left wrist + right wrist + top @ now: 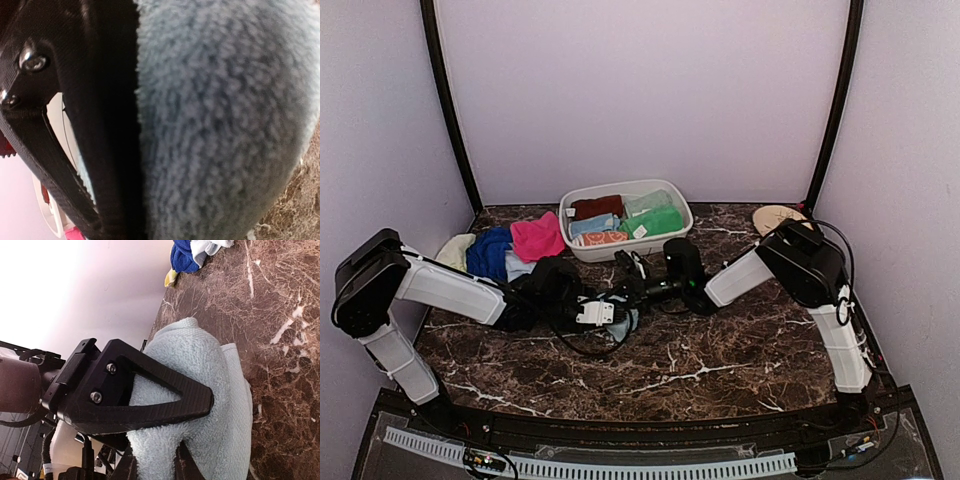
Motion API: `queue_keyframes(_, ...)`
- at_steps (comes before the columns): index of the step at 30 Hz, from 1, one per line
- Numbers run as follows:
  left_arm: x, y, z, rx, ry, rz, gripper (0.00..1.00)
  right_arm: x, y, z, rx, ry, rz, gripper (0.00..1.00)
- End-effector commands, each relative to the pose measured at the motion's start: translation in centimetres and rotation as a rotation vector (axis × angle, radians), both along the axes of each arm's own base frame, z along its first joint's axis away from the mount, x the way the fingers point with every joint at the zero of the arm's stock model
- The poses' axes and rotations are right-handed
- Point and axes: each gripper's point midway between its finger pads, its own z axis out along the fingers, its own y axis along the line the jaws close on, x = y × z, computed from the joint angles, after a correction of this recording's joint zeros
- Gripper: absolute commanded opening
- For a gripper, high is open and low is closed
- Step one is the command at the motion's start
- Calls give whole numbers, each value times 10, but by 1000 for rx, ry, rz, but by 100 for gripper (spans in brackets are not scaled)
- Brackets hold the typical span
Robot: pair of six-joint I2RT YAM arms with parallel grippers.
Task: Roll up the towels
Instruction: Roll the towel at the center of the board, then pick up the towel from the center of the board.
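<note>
Plainly, everything turns on the pale blue towel (200, 355), which is held bunched into a fat roll just above the marble surface (720, 370) right between the two hands, towards the front of the middle and short of the white tub (588, 252). Its long axis seems to run from one hand to the other, left to right across the surface, so each arm meets it end-on and neither is the nearer. The right hand (155, 467) is clamped on its own end, terry squeezed between its fingers. The left hand (592, 312) has one finger (150, 416) laid across the roll from the opposite side — whether it pinches or merely cradles I cannot tell. A flat flap trails onto the stone beside the roll — the part I judge left to wind in. The unrolled pile (495, 252) sits well apart, at the far left.
</note>
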Motion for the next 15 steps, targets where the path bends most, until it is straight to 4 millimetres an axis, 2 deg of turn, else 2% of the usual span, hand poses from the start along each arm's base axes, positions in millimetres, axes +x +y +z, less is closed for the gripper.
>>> queue_keyframes(1,12,-2,5,-28,-42,40,36,-24,3,52,135,-44,131,6)
queue_keyframes(2,15,-4,8,-39,-40,48,25,-23,2,53,133,-39,132,7)
queue_keyframes(3,17,-6,9,-46,-34,61,8,-23,1,54,133,-38,131,9)
queue_keyframes(4,20,-8,12,-58,-25,78,1,-21,-2,57,136,-43,125,12)
queue_keyframes(6,22,-11,16,-80,30,107,0,-12,-12,67,152,-131,86,20)
queue_keyframes(9,22,-12,34,-163,171,162,0,30,-41,75,73,-320,-66,36)
queue_keyframes(11,13,-11,49,-219,314,177,0,69,-64,74,-80,-462,-188,54)
queue_keyframes(12,12,-10,59,-244,366,191,0,85,-77,75,-176,-567,-242,59)
queue_keyframes(14,10,-6,76,-289,440,217,0,101,-102,85,-328,-768,-321,65)
queue_keyframes(15,8,-5,84,-313,467,219,0,106,-112,101,-346,-861,-371,92)
